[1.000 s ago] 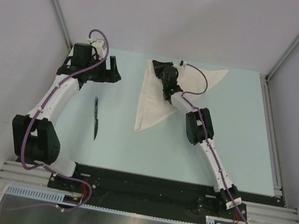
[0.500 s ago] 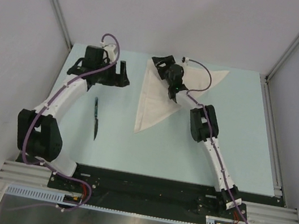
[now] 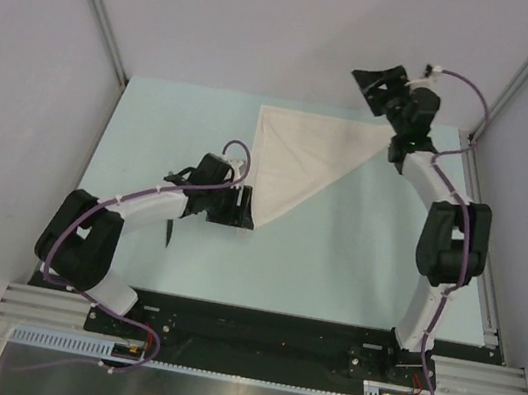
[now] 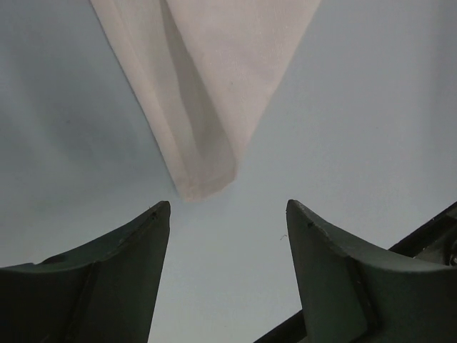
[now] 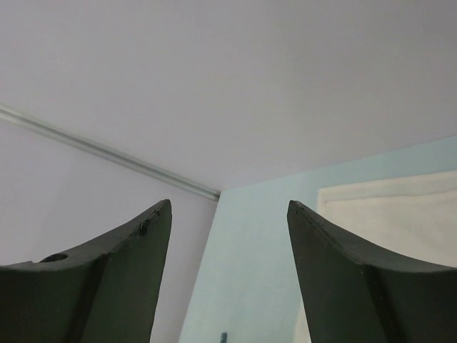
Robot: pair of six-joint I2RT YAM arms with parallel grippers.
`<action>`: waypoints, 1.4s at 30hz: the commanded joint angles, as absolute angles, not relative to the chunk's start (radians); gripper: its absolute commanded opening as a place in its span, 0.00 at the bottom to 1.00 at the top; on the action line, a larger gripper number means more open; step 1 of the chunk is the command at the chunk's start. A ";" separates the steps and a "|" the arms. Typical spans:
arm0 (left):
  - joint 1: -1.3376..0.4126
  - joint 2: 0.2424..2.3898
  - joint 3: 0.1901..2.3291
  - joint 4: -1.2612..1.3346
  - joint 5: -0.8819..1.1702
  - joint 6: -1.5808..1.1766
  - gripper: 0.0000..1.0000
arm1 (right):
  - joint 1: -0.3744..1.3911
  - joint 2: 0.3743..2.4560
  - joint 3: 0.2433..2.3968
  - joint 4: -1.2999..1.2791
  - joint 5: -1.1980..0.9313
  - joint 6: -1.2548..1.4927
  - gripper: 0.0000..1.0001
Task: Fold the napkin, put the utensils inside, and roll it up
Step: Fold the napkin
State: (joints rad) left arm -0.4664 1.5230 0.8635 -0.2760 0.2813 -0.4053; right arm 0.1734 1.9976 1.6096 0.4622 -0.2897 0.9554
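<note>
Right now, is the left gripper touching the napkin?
Apart. The left wrist view shows the napkin with its corner ending just short of the open left gripper, and a sliver of bare table visible between them.

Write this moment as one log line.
napkin folded triangle | left gripper open at its near corner | right gripper open, off napkin

One white napkin [image 3: 296, 157] and one dark knife [image 3: 168, 236].

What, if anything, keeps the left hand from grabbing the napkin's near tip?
Probably nothing, so yes: the left hand is open, and the tip of the napkin lies just ahead of it, nothing between.
</note>
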 commanded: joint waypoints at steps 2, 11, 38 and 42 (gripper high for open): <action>-0.521 1.447 0.807 -0.134 0.275 -0.468 0.70 | 0.094 1.872 1.410 0.430 -0.399 0.879 0.70; -0.532 1.499 0.808 -0.123 0.209 -0.413 0.56 | 0.083 1.832 1.278 0.408 -0.486 0.859 0.65; -0.540 1.585 0.735 -0.006 0.259 -0.402 0.00 | 0.078 1.761 1.198 0.345 -0.499 0.816 0.63; -0.552 1.545 0.709 -0.040 0.285 -0.403 0.00 | 0.077 1.752 1.189 0.330 -0.488 0.805 0.63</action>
